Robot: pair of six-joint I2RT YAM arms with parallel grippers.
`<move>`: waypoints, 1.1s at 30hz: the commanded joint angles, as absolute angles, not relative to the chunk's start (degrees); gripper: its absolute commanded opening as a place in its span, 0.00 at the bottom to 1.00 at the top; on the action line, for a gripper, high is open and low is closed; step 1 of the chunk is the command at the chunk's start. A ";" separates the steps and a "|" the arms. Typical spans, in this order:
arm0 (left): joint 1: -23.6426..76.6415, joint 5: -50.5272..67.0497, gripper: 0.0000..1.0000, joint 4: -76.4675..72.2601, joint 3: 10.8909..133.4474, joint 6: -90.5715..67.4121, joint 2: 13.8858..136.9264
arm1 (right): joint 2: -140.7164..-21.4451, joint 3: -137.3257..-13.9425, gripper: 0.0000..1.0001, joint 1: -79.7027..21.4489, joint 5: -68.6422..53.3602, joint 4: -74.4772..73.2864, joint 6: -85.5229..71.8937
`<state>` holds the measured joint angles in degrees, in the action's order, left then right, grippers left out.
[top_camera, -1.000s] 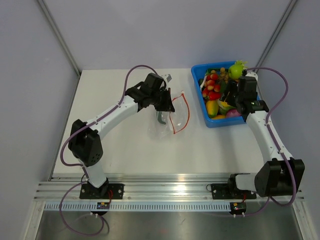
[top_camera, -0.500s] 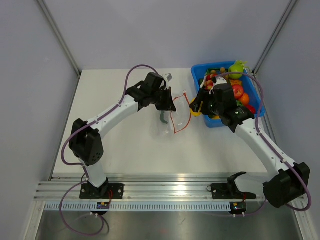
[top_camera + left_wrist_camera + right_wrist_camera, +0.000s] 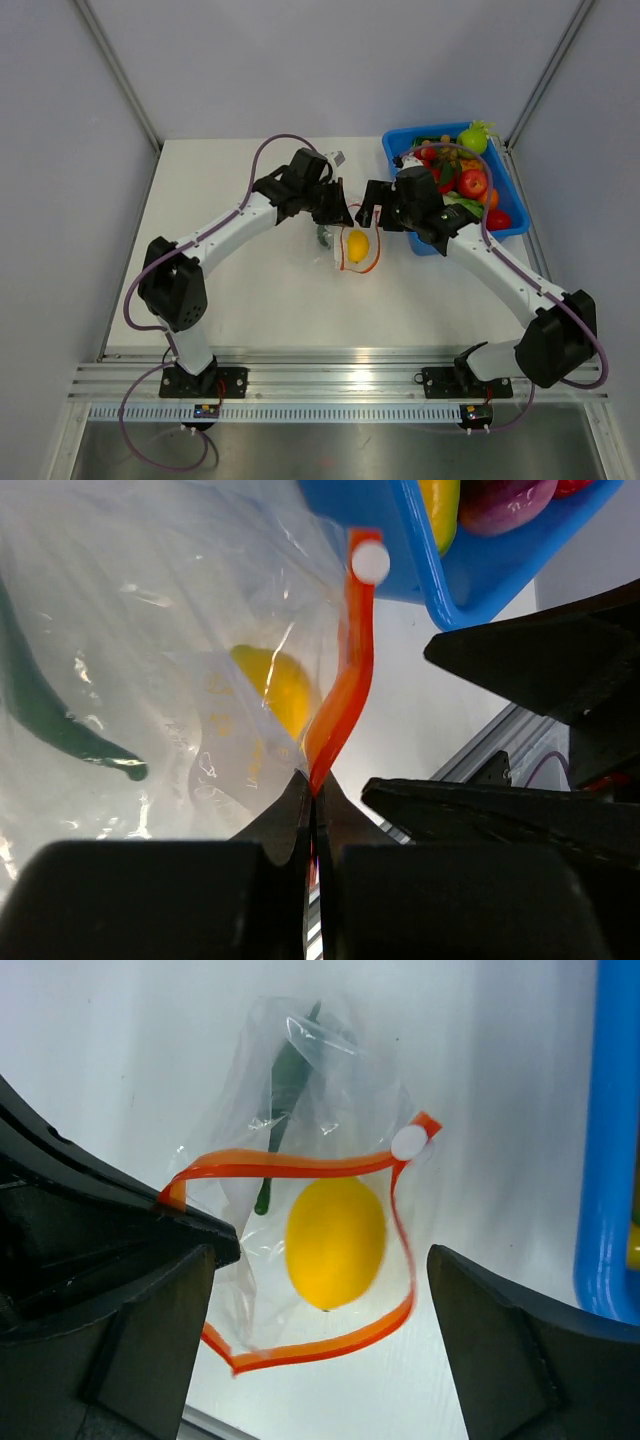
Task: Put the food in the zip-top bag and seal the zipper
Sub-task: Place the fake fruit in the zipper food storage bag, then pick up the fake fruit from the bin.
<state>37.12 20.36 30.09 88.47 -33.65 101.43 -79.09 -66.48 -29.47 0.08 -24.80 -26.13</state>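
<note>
1. Two pieces of food lie inside the zip-top bag point(image 3: 338, 252): a yellow lemon point(image 3: 335, 1243) close to the mouth and a thin dark green chilli point(image 3: 285, 1090) deeper in, under the crinkled clear film.
2. The bag rests on the white table point(image 3: 240, 290) between the two grippers, just left of the blue bin point(image 3: 400, 200) and apart from it.
3. Its mouth gapes. In the right wrist view the red-orange zipper point(image 3: 290, 1163) makes an open loop, with the lemon showing through the middle of that loop.
4. A round white slider point(image 3: 408, 1143) sits at the end of the zipper that points toward the bin.
5. The left gripper point(image 3: 312, 780) has its jaws pressed together on the zipper, pinching one side of the strip. From the pinch the strip curves away to the slider.
6. The right gripper point(image 3: 320, 1255) hangs over the bag's mouth with its fingers point(image 3: 150, 1340) spread wide. The lemon lies below, between them, touching neither, and this gripper holds nothing.
7. The rest of the food is heaped in the bin, among it a red apple point(image 3: 472, 183) and a yellow-green fruit point(image 3: 475, 138) at the far corner. The left wrist view shows a yellow piece point(image 3: 440, 500) and a purple piece point(image 3: 500, 500) against the bin's near wall.
8. A small coloured tag point(image 3: 207, 410) sits below the left arm's base and another point(image 3: 476, 413) below the right's. Anything printed on them is too small to read.
</note>
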 commanded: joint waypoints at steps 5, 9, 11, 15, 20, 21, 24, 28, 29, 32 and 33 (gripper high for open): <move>36.56 22.41 0.00 27.33 87.28 -34.54 97.91 | -73.74 -69.78 0.76 -28.75 13.88 -28.02 -24.35; 35.95 22.33 0.00 27.42 86.57 -34.54 96.60 | -73.92 -68.73 0.64 -22.43 13.98 -29.79 -24.96; 35.77 22.33 0.00 27.51 86.40 -34.45 96.15 | -74.62 -67.50 0.65 -17.68 12.58 -29.44 -25.49; 35.77 22.41 0.00 27.95 86.48 -34.19 95.63 | -79.61 -67.67 0.79 -12.14 12.03 -29.44 -24.53; 35.77 22.50 0.00 28.39 86.75 -33.66 95.62 | -85.86 -69.52 0.87 -10.99 11.78 -28.57 -23.56; 35.77 22.50 0.00 28.48 86.57 -33.49 95.54 | -87.44 -69.96 0.88 -10.90 11.43 -28.30 -23.47; 35.77 22.33 0.00 28.56 86.13 -33.22 95.45 | -90.60 -70.75 0.88 -10.72 11.42 -27.60 -23.20; 35.77 22.41 0.00 28.74 85.78 -32.96 95.27 | -92.98 -70.93 0.88 -10.02 11.78 -25.06 -22.77; 35.77 22.41 0.00 28.57 85.78 -32.87 95.19 | -93.42 -70.93 0.89 -9.85 11.69 -24.53 -22.68; 35.77 22.50 0.00 28.48 85.61 -32.96 95.27 | -94.74 -70.75 0.88 -9.67 11.60 -22.59 -22.06; 35.77 22.76 0.00 28.39 85.52 -33.05 95.45 | -95.18 -70.49 0.86 -9.67 11.69 -22.15 -21.89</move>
